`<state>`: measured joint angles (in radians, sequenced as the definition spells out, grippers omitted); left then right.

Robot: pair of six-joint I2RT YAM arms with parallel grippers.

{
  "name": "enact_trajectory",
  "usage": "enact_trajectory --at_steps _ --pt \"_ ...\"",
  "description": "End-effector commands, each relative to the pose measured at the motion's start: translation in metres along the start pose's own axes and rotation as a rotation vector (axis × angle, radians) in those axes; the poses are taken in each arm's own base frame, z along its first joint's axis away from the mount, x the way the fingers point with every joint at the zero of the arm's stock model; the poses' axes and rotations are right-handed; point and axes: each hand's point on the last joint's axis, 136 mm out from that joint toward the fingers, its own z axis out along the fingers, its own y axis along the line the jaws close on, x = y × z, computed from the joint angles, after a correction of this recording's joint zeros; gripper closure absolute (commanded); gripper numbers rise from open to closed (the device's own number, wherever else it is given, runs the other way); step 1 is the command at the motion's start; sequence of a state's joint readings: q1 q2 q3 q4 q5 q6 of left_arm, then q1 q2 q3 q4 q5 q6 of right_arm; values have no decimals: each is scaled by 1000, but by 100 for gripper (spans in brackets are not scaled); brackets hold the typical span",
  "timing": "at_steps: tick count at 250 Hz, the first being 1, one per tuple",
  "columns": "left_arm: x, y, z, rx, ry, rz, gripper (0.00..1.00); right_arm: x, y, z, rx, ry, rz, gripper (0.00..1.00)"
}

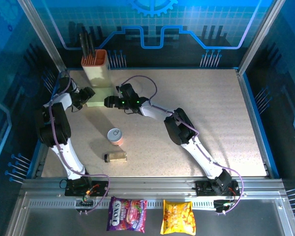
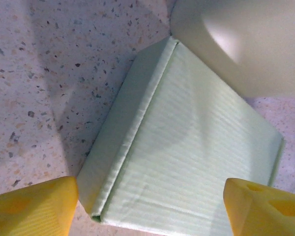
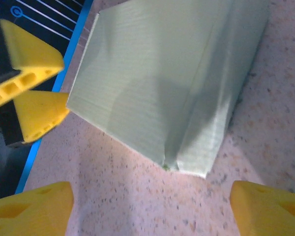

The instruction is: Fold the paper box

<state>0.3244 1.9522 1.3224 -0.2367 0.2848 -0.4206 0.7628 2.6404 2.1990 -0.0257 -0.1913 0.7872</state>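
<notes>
Paper box is lying right beside the knife holder, seemingly light and crushable, probably firmest along its folded edge, left gripper and right gripper both spread-fingered, empty

I see a pale green, finely ribbed paper box, speckled beige surface, yellow fingers on my left pincer

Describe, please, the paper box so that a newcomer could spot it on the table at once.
Start at the far-left corner of the speckled beige table, where a tall cream knife holder with an orange rim stands. Flat at its foot lies the pale-green thin-card box. Unlike the holder, it is low, faintly lined and unmarked.
</notes>
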Motion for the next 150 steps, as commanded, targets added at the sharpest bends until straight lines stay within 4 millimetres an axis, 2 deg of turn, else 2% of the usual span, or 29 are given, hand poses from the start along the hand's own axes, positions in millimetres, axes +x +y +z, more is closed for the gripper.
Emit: enact_trajectory --at_steps 1,16,36,47,56,59,71,107,150 --pt "-8 -16 -31 37 -44 8 17 -18 18 -30 -22 -32 -46 11" --pt "-6 -20 -38 45 -59 17 14 -19 13 -42 -13 -42 -55 0" --pt "0 -31 -47 89 -68 41 0 -20 6 -61 -1 -52 -64 1" --pt "6 -35 -51 97 -69 65 0 -20 3 -71 -9 -48 -71 1" --pt "10 -38 -54 98 -76 91 0 -14 -9 -75 6 -34 -71 1" --pt "12 -39 -55 97 -75 100 0 -19 -4 -83 0 -45 -79 1" --pt "18 -45 -58 101 -84 134 0 -21 -9 -99 9 -50 -96 1" --pt "41 -60 -64 105 -122 256 0 -16 -41 -146 77 -47 -127 1" --pt "76 -74 -66 140 -145 378 0 -10 -83 -216 205 -62 -193 1"
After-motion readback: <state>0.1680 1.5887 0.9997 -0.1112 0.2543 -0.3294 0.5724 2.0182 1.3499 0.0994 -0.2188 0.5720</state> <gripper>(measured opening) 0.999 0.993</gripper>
